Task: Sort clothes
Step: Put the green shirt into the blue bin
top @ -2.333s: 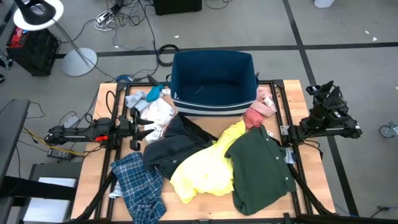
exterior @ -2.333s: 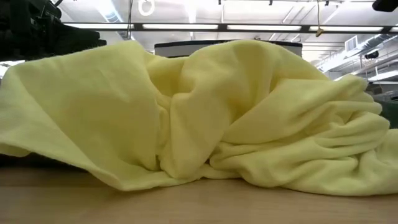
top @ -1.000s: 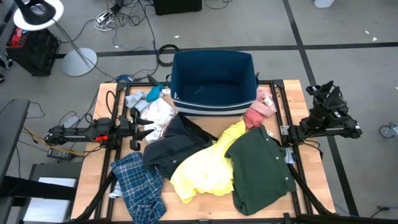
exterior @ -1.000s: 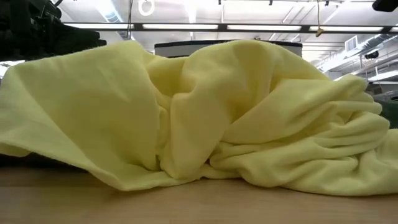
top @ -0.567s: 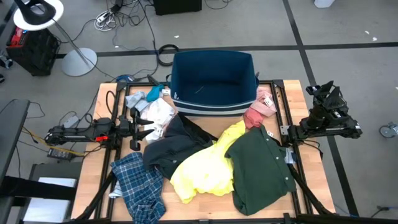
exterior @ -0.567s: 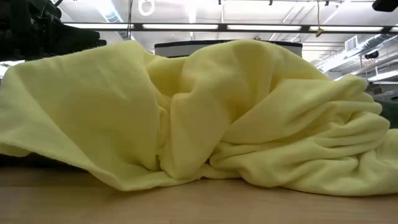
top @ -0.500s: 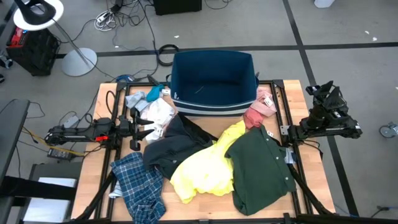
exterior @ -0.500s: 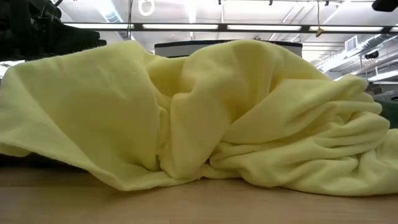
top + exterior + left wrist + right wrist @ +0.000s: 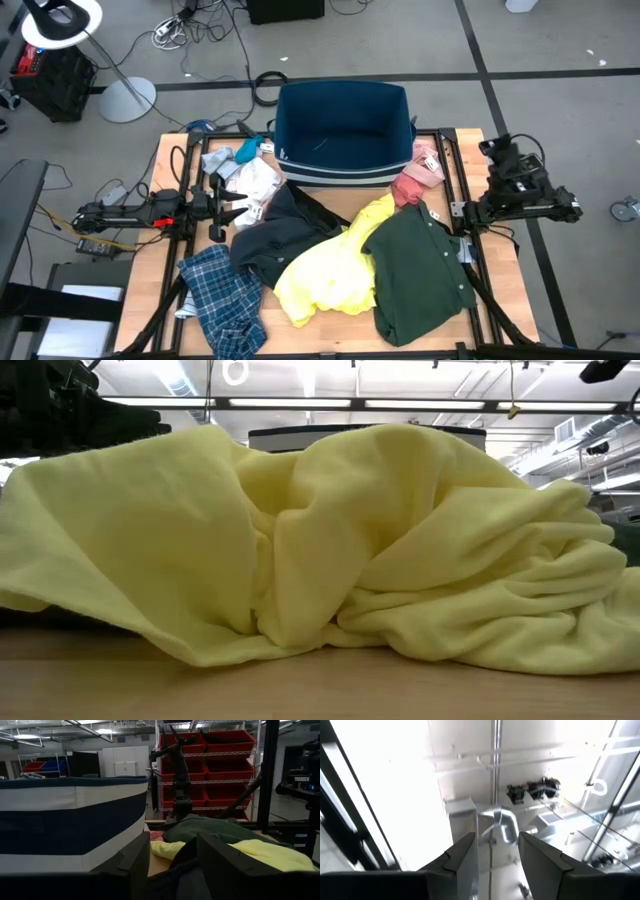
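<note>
On the table (image 9: 165,205), the clothes lay in a heap just in front of the blue bin (image 9: 345,130). Your left gripper (image 9: 222,207) hung well above the table at the heap's left edge, jaws apart and empty, nearest the white piece (image 9: 255,182) and navy jacket (image 9: 275,235). Your right gripper (image 9: 495,852) was raised off the right edge, pointing at the ceiling, fingers apart, holding nothing. Green shirt (image 9: 420,270) lay inward of it, long axis running front to back. I'd judge left the nearer arm.

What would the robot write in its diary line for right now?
left hand: open, empty, by white clothes | right hand: open, empty, pointing up | clothes: all on table | bin: no clothes inside
</note>
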{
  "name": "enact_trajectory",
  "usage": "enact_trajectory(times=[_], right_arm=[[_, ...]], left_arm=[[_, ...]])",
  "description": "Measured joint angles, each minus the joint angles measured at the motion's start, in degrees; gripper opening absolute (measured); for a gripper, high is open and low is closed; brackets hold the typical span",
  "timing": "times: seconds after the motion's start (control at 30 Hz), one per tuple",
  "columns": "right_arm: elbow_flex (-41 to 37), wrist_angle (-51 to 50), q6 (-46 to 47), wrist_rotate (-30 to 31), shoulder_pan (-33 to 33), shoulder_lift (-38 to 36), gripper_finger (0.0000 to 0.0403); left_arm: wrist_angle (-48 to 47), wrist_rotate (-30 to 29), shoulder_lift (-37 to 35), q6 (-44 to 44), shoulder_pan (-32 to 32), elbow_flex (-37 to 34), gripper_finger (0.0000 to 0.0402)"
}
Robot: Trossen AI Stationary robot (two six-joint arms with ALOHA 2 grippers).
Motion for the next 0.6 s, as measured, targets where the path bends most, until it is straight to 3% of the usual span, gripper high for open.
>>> enact_trajectory(times=[0.6], right_arm=[[0.0, -21.0, -0.1, 0.0, 0.0, 0.0, 0.0153]], left_arm=[[0.0, 0.0, 0.0, 0.0, 0.0, 0.0, 0.0168]])
